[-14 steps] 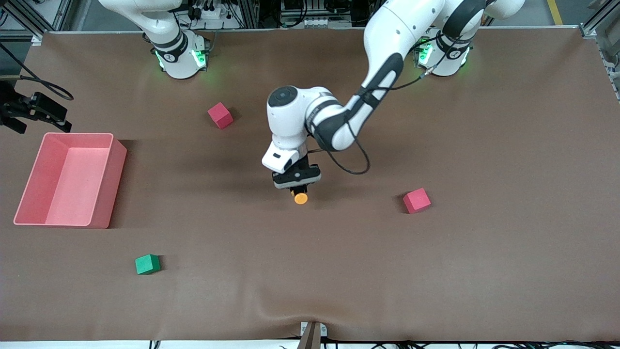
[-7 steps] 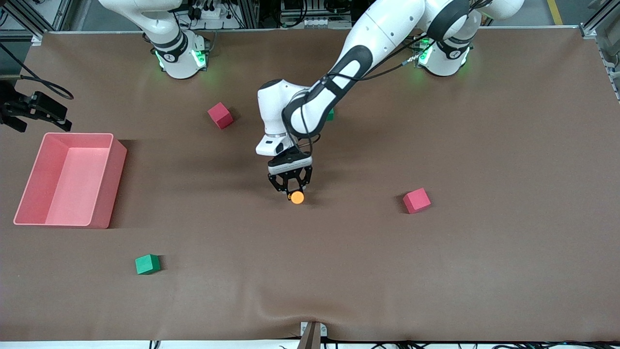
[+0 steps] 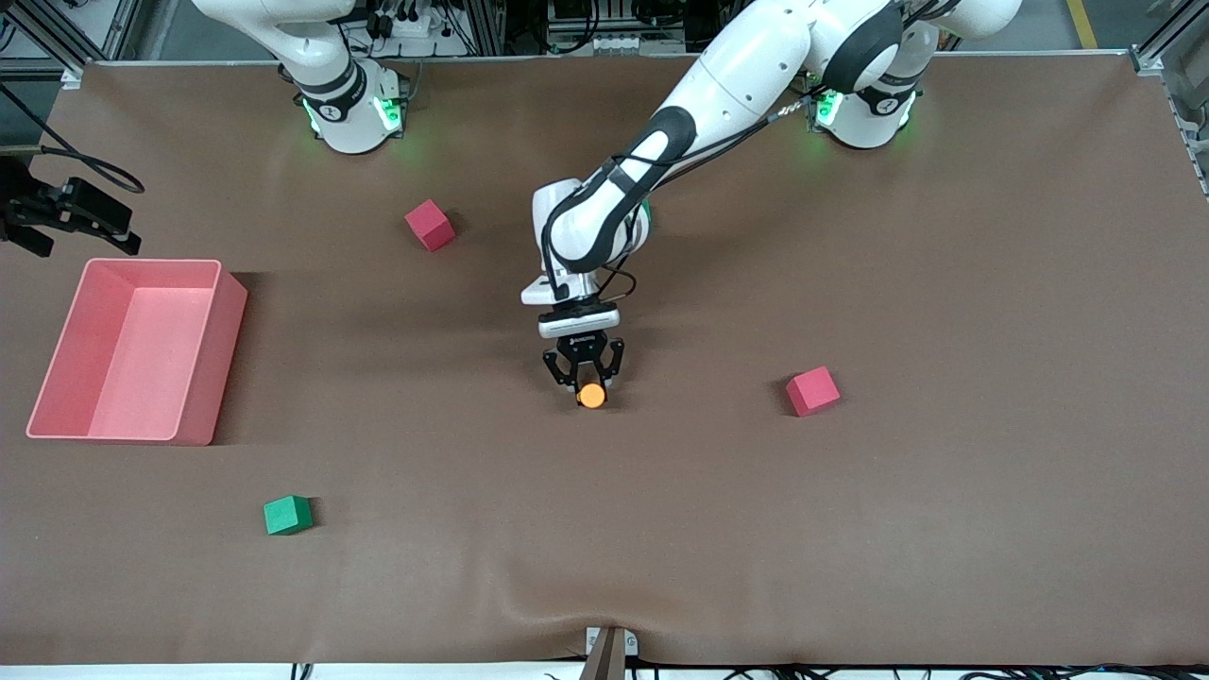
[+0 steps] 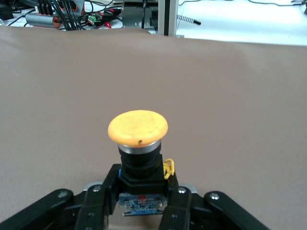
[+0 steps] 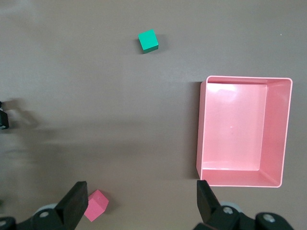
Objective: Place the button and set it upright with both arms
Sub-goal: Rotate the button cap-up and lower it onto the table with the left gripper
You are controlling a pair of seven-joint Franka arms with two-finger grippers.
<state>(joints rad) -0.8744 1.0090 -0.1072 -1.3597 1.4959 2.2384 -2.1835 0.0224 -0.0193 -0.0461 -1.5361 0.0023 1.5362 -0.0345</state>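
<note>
My left gripper [image 3: 586, 370] is shut on the button [image 3: 591, 395], low over the middle of the table. In the left wrist view its fingers [image 4: 98, 203] clamp the black body on both sides, and the button's orange cap [image 4: 138, 127] points away from the gripper, toward the front camera. I cannot tell whether the button touches the table. My right gripper [image 5: 139, 203] is open and empty, held high over the table near the pink bin. It shows as a black shape at the edge of the front view [image 3: 71, 212]. The right arm waits.
A pink bin [image 3: 57, 378] stands at the right arm's end of the table and also shows in the right wrist view [image 5: 240, 80]. Two pink cubes [image 3: 430, 225] [image 3: 812, 391] and a green cube [image 3: 287, 515] lie on the brown mat.
The left arm's wrist has turned and the gripper now points toward the front camera. The held button has shifted slightly nearer to that camera. The right arm has not moved.
</note>
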